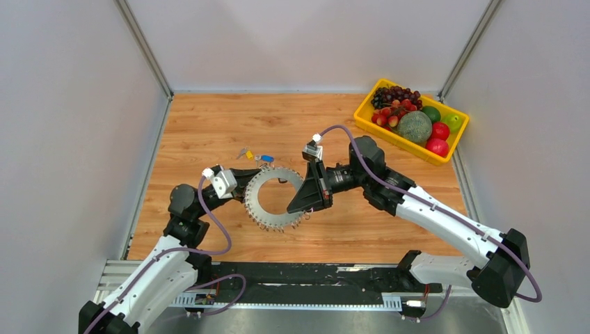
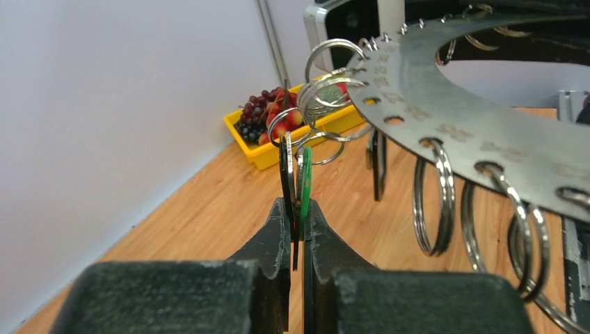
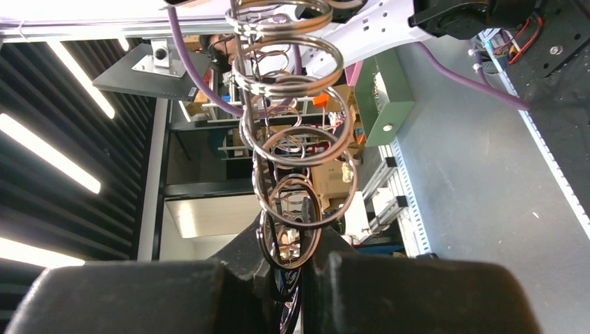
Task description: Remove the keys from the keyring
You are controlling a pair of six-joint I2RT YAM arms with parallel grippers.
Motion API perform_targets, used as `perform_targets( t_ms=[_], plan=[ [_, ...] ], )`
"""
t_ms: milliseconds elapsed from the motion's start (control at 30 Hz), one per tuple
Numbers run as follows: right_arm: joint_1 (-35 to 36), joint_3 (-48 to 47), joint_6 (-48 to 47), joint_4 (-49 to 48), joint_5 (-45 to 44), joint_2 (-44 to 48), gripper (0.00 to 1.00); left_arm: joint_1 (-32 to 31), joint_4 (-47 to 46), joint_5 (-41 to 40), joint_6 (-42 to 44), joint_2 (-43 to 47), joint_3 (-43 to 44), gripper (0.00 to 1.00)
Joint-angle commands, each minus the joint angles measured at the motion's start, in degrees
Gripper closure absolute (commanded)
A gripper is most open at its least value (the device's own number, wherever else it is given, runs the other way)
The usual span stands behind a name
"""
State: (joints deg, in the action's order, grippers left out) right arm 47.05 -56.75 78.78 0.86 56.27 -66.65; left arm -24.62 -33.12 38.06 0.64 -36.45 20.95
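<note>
The keyring [image 1: 268, 202] is a large flat silver ring plate, held off the table between both grippers, with small split rings [image 2: 431, 205] hung through holes round its rim. My left gripper [image 2: 299, 210] is shut on a green-headed key [image 2: 305, 182] and a black piece beside it, both hanging from a split ring at the plate's left edge [image 1: 245, 186]. My right gripper [image 1: 307, 202] is shut on the plate's right edge; in the right wrist view [image 3: 296, 245] the split rings [image 3: 299, 142] show as open hoops in a row. Loose keys with yellow and blue heads [image 1: 254, 156] lie on the table behind.
A yellow tray [image 1: 367, 111] of fruit sits at the far right corner and shows in the left wrist view [image 2: 261, 154]. White walls close in the wooden table [image 1: 209, 125] on the left, back and right.
</note>
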Motion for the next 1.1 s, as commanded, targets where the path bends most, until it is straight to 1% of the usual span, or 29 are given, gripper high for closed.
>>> perform_targets(
  t_ms=[0,167,267,300,367,400,467,533,633,700,833,933,1067],
  plan=[
    [-0.6,1.4,-3.3,-3.9,0.0,1.6,0.94,0.0,2.6,-4.7,3.2,1.3,2.6,1.00],
    [-2.1,5.2,-11.0,-3.9,1.4,1.6,0.81,0.0,3.7,-5.4,4.8,2.0,2.6,1.00],
    [-4.2,7.1,-17.0,-3.4,4.8,0.2,0.74,0.0,4.6,-5.3,6.1,2.2,2.8,1.00],
    [-5.0,7.5,-19.3,-3.1,6.0,-0.4,0.70,0.0,4.8,-5.3,6.4,2.2,2.9,1.00],
    [-6.8,7.5,-25.3,0.1,6.8,-1.7,0.54,0.0,5.2,-4.8,7.1,2.2,3.0,1.00],
    [-7.7,7.2,-29.7,3.0,6.3,-2.3,0.42,0.0,5.3,-4.1,7.5,2.2,3.0,1.00],
    [-9.3,5.8,-37.1,9.4,3.2,-3.6,0.27,0.1,5.3,-3.0,7.8,2.0,3.2,1.00],
    [-10.5,3.4,-43.6,16.8,-1.9,-4.4,0.24,0.0,5.1,-2.1,7.9,1.7,3.3,1.00],
    [-10.8,-2.0,-52.6,26.2,-14.4,-5.0,0.25,0.0,5.1,-1.4,8.0,1.5,3.3,1.00],
    [-10.8,-4.2,-56.0,28.4,-21.8,-4.4,0.26,0.0,5.0,-1.2,8.0,1.4,3.3,1.00],
    [-10.7,-5.9,-58.9,27.4,-32.6,-0.7,0.29,0.0,4.9,0.2,8.9,1.0,3.1,1.00],
    [-10.7,-5.0,-62.4,22.8,-33.8,3.5,0.28,0.0,5.0,1.1,9.2,0.5,3.1,1.00],
    [-10.7,-0.3,-69.0,12.2,-26.2,9.3,0.26,0.0,4.8,2.2,9.2,0.5,3.1,1.00]
  ],
)
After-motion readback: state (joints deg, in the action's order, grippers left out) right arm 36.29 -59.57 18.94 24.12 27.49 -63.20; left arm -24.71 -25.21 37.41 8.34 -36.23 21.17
